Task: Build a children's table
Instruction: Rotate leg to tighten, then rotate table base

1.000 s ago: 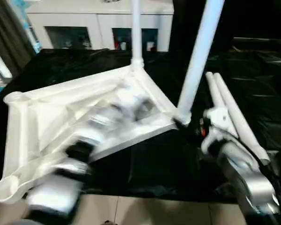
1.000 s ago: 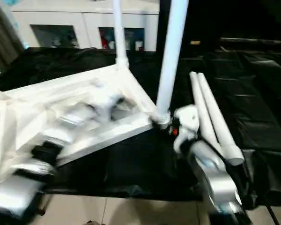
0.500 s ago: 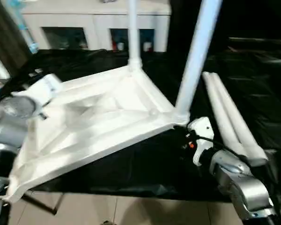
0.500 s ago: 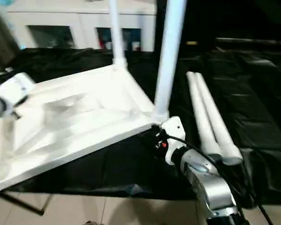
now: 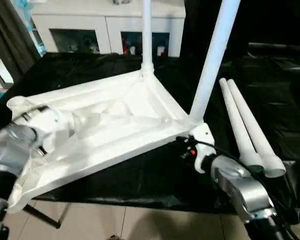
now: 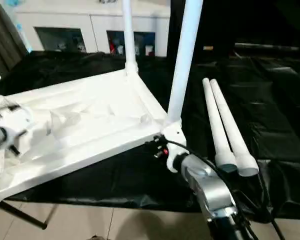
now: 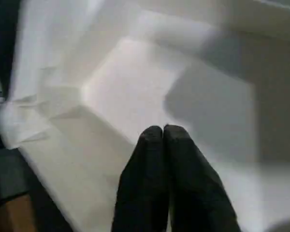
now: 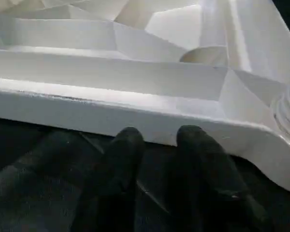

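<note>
The upturned tabletop point(image 5: 110, 125) overhangs the near edge of the black-covered bench point(image 5: 140, 175), two legs point(image 5: 210, 60) standing up from its right corners. Two loose legs point(image 5: 247, 130) lie beside them; between runs a narrow bare strip. The right gripper point(image 8: 157, 140), fingers slightly parted, seems just below the rim.

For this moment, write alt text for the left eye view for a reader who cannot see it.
A large white plastic tabletop lies upside down on a black-covered work surface, ribbed underside up, with two white cylindrical legs standing in its far and right corner sockets. Two loose white legs lie to its right; the right gripper sits at the near right corner.
</note>
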You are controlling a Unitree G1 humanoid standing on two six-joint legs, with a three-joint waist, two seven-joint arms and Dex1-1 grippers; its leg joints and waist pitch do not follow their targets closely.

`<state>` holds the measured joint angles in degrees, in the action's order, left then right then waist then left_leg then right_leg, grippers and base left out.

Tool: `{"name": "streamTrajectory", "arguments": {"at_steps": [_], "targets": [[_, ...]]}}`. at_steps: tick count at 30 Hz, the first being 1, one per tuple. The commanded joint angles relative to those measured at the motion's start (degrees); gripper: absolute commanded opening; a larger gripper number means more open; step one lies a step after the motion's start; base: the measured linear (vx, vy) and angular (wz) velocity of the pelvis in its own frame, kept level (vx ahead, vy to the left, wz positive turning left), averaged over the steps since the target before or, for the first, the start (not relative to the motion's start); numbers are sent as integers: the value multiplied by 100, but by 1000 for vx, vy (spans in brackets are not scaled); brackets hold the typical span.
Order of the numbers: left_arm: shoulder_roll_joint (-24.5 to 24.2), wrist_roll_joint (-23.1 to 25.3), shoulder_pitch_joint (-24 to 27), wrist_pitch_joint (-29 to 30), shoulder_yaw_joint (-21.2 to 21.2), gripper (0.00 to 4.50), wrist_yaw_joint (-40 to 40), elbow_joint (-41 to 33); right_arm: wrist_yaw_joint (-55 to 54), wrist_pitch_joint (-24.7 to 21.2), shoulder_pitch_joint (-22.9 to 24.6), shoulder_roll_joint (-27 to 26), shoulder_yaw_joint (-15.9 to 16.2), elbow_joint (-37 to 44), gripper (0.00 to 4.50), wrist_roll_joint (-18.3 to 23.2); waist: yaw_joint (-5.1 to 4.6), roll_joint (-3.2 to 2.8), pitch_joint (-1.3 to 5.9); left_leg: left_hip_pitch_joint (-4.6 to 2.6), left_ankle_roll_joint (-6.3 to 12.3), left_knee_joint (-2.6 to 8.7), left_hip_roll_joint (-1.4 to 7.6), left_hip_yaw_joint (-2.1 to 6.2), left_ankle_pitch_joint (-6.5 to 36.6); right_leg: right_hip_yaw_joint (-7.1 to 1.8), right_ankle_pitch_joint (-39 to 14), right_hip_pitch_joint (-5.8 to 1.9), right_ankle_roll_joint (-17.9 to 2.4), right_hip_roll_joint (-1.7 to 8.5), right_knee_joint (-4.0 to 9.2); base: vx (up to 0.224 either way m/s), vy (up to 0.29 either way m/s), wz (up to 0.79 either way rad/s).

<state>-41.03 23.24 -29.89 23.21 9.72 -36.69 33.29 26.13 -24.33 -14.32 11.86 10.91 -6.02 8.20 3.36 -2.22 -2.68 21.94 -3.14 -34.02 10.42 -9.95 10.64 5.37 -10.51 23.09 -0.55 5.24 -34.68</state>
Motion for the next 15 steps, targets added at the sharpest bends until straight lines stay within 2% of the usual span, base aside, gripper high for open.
{"name": "streamTrajectory", "arguments": {"at_steps": [1, 7, 10, 12, 13, 15], "targets": [[31, -59, -96, -194, 64, 0, -44, 179, -62, 14, -118, -49, 46, -186, 103, -81, -3, -45, 384, -97, 69, 412, 242, 109, 1038, -331, -526, -294, -1263, 355, 332, 0, 0, 0], [144, -295, -118, -614, 169, 0, -455, 259, -80, 211, -398, -240, 114, -807, 54, -190, 2, -39, 385, -107, 60, 410, 258, 107, 1030, -333, -531, -287, -1329, 370, 322, 0, 0, 0], [178, -390, -129, -626, 146, 0, -579, 237, -84, 257, -457, -274, 113, -940, 24, -211, -6, -37, 381, -102, 40, 408, 256, 98, 1022, -336, -453, -293, -1350, 361, 301, 0, 0, 0], [247, -649, -92, -612, 79, 0, -895, 68, -87, 300, -539, -323, 92, -1120, 6, -222, 0, -26, 385, -110, 47, 406, 259, 95, 1034, -339, -506, -292, -1363, 379, 302, 0, 0, 0], [305, -989, -1, -565, 13, 0, -1340, -236, -88, 341, -605, -367, 81, -1262, 2, -251, 8, -31, 384, -111, 29, 410, 267, 94, 1025, -342, -534, -289, -1412, 387, 305, 0, 0, 0], [296, -1136, 74, -567, 33, 0, -1619, -492, -68, 346, -627, -401, 65, -1316, 2, -243, 9, -6, 379, -113, 26, 409, 272, 87, 1046, -344, -530, -286, -1438, 380, 293, 0, 0, 0]]}}
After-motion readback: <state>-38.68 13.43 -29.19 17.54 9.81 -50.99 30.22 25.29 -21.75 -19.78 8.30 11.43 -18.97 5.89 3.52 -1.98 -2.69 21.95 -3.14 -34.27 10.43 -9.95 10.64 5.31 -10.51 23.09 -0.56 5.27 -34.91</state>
